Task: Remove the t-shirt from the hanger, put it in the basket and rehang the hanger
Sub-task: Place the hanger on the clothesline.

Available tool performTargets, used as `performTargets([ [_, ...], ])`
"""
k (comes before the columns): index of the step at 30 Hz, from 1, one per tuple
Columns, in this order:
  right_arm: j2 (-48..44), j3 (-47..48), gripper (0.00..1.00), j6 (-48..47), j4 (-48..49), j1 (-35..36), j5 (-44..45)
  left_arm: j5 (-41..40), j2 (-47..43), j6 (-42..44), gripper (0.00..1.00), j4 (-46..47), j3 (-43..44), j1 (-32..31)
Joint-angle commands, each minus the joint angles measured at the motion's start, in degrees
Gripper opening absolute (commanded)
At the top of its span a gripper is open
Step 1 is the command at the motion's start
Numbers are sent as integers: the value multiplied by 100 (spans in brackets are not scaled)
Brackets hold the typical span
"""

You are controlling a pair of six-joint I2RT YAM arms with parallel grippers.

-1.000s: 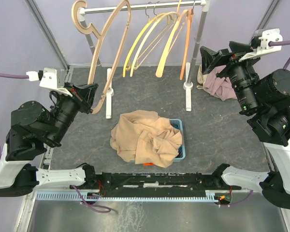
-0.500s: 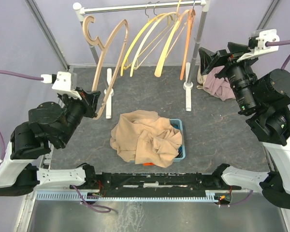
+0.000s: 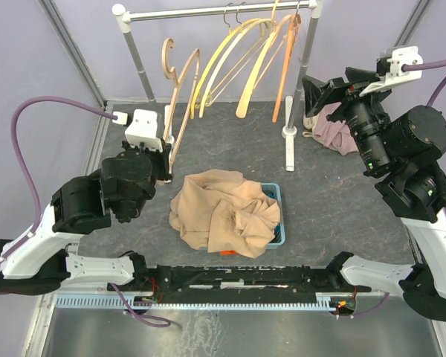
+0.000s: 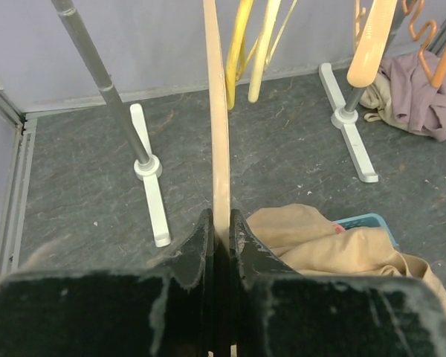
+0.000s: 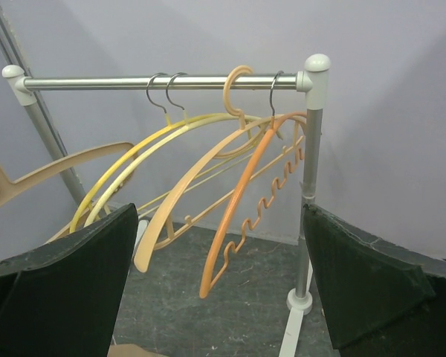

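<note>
Wood in the clamp: the left gripper point(image 4: 221, 223) has its jaws pinched together on the lower end of a bare wooden hanger point(image 4: 217, 111). The hanger stands nearly upright out of the fingers. From above, its hook end points up toward the rack rail point(image 3: 208, 11) but is not over it. No cloth on this hanger anywhere that shows.

The right gripper point(image 5: 215, 286) has its jaws spread wide and holds nothing. It is raised on the right side, facing the rail. Hooked on that rail are yellow hangers point(image 5: 126, 167) and an orange hanger point(image 5: 238, 216), all bare.

Progress: the t-shirt point(image 3: 223, 212) is already off the hanger. It is a tan heap, crumpled, draped over a blue basket point(image 3: 276, 195) in the middle of the table point(image 3: 334, 208), covering most of it. So the removal looks done. Judging by the pose, what may be left is getting rid of the empty hanger, either back on the rail or set down. I can't tell which is intended.

T-shirt vs claw: from above it lies to the right of the left gripper and nearer the arm bases. It is close but apart, and touches neither the fingers nor the hanger. In the left wrist view it shows low on the right, just past the right finger. It is well apart from the right gripper.

Also a mauve garment point(image 3: 338, 130) bunched on the table by the rack's right foot, untouched.
</note>
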Motion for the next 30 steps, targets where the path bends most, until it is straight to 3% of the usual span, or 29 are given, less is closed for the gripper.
performTargets([
  [1, -70, -18, 99, 106, 220, -6, -119, -287, -58, -51, 3, 318, -66, 110],
  [6, -118, -75, 99, 171, 255, -11, -131, 134, 45, 122, 3, 677, -332, 415],
  [17, -268, -78, 99, 265, 73, -2, -136, 2052, 537, 742, 3, 1922, -674, 2181],
  [24, -389, -59, 99, 265, -59, -6, -118, 3230, 1175, 1052, 3, 2435, -304, 3217],
  [30, -483, -111, 99, 240, -112, -4, -84, 3512, 1594, 1432, 3, 2689, 308, 3438],
])
